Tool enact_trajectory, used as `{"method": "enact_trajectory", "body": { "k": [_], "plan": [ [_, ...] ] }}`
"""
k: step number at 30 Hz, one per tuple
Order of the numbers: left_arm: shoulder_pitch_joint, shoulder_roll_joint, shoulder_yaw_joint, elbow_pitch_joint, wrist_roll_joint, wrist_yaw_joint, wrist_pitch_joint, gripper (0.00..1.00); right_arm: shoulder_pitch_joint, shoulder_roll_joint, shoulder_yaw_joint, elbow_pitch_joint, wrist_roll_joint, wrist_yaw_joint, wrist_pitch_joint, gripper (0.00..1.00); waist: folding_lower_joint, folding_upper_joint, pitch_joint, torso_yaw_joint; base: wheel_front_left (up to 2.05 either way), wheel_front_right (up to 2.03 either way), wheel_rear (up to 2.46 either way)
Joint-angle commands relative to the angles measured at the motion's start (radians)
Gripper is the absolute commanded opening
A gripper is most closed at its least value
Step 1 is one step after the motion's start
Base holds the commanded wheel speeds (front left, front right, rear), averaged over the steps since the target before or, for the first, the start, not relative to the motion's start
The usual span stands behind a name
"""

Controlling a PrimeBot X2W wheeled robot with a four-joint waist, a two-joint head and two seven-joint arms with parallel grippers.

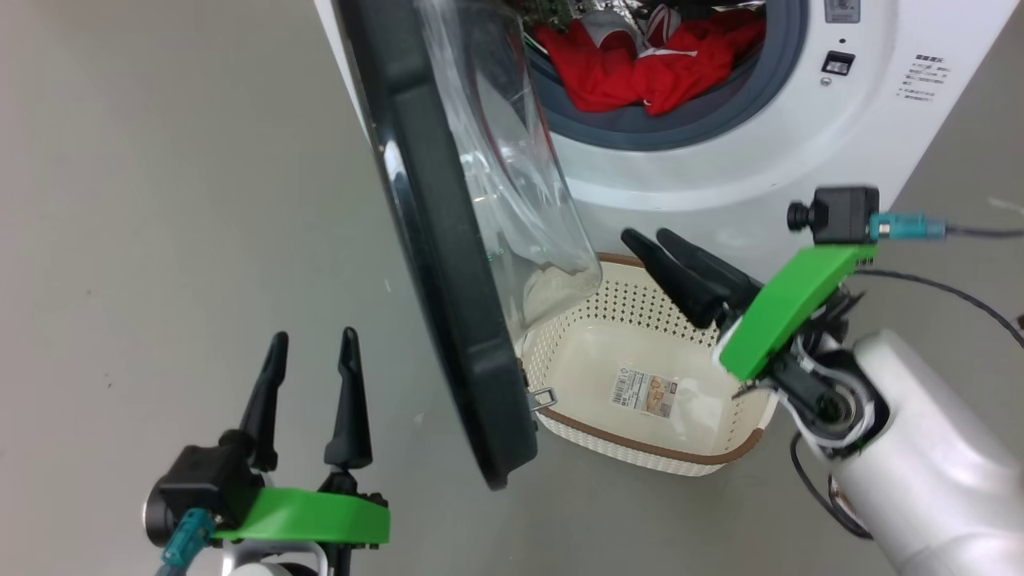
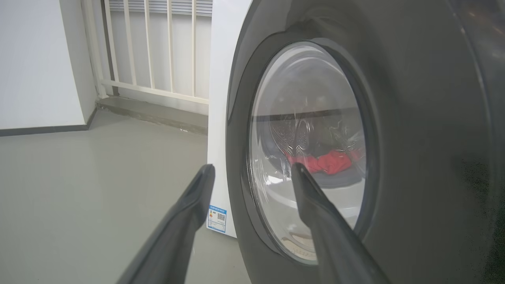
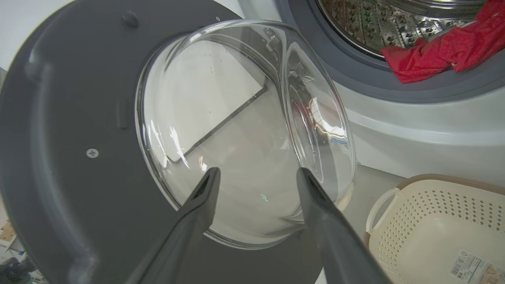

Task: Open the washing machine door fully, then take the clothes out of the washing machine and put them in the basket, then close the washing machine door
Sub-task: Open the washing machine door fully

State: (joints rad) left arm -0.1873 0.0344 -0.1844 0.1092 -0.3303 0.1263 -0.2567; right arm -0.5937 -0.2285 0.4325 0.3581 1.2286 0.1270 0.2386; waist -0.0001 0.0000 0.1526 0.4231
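Observation:
The washing machine point(image 1: 720, 168) stands at the top with its door point(image 1: 448, 304) swung partway out, the glass bowl point(image 1: 512, 184) facing right. Red clothes point(image 1: 640, 64) lie in the drum point(image 3: 363, 23) and spill onto the grey gasket. On the floor below the opening sits the basket point(image 1: 640, 444), with nothing in it. My right gripper point(image 1: 646, 234) hovers over the basket, open, pointing at the door's glass point(image 3: 236, 118) without touching it. Left of the door, my left gripper point(image 1: 314, 336) is open, facing the door's outer face point(image 2: 414, 118).
Bare grey floor spreads to the left of the door point(image 1: 160, 200). A white railing point(image 2: 158, 47) and a wall point(image 2: 35, 63) stand beyond the machine's side. The door's lower edge overhangs the basket's left rim. Cables point(image 1: 944, 292) trail from my right wrist.

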Motion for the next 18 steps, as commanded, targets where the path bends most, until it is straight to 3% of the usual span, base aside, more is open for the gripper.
{"method": "enact_trajectory", "body": {
  "k": [1, 3, 9, 14, 18],
  "plan": [
    [-0.014, 0.016, 0.039, -0.029, 0.008, -0.005, -0.005, 1.00, 0.017, 0.006, 0.016, -0.028, -0.016, 0.004, -0.015, 1.00, 0.0001, 0.0000, -0.001, -0.004, 0.00, 0.00, 0.00],
    [-0.011, 0.016, 0.050, -0.044, 0.013, -0.006, -0.005, 1.00, 0.030, -0.015, 0.047, -0.015, -0.124, 0.004, -0.120, 1.00, 0.0001, 0.0000, -0.002, -0.014, 0.00, 0.00, 0.00],
    [-0.005, 0.016, 0.058, -0.063, 0.036, -0.004, -0.005, 1.00, 0.054, -0.017, 0.057, 0.012, -0.251, 0.004, -0.278, 1.00, 0.0001, 0.0000, -0.008, -0.024, 0.00, 0.00, 0.00],
    [0.002, 0.016, 0.060, -0.070, 0.031, -0.001, -0.005, 1.00, 0.082, -0.003, 0.025, 0.062, -0.408, 0.004, -0.430, 1.00, 0.0001, 0.0000, -0.012, -0.030, 0.00, 0.00, 0.00],
    [0.011, 0.016, 0.056, -0.078, 0.047, -0.001, -0.005, 1.00, 0.104, 0.026, -0.029, 0.087, -0.558, 0.004, -0.484, 1.00, 0.0001, 0.0000, -0.012, -0.033, 0.00, 0.00, 0.00]
  ]
}}
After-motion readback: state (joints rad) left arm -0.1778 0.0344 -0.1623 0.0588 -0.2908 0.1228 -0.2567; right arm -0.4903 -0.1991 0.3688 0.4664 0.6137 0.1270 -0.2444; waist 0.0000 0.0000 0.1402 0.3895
